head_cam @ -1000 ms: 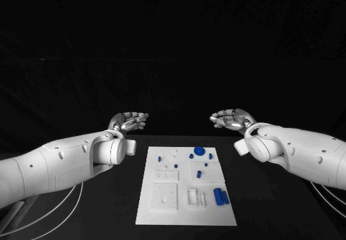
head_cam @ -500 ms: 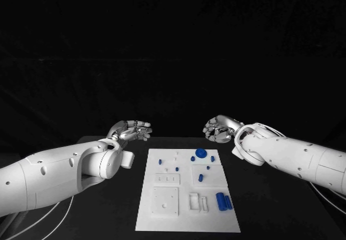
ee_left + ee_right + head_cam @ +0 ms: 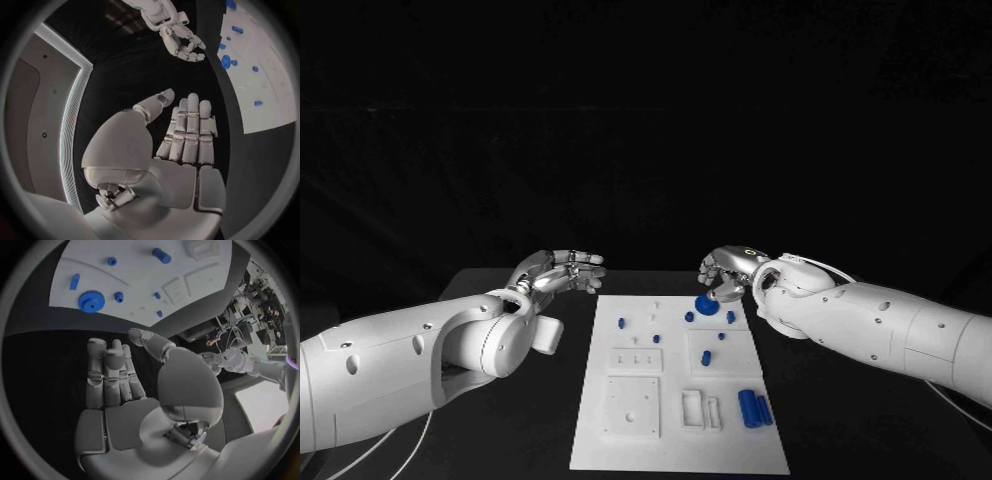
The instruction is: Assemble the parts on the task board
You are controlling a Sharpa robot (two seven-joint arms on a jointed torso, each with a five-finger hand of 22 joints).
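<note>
**A:** so where's the blue gear (image 3: 707, 305) sitting? Looks like the far end of the task board (image 3: 678, 452), toward its right edge.

**B:** yep, and the right hand (image 3: 726, 275) hangs just behind and above it, fingers apart, nothing in them. I'd guess it's the one to reach, coming toward the robot and down.

**A:** left hand (image 3: 564, 270)?

**B:** open too, holding nothing, off the board's left side, clearly farther from the gear.

Black table (image 3: 516, 400), white task board (image 3: 661, 440) lying flat at its middle
</note>
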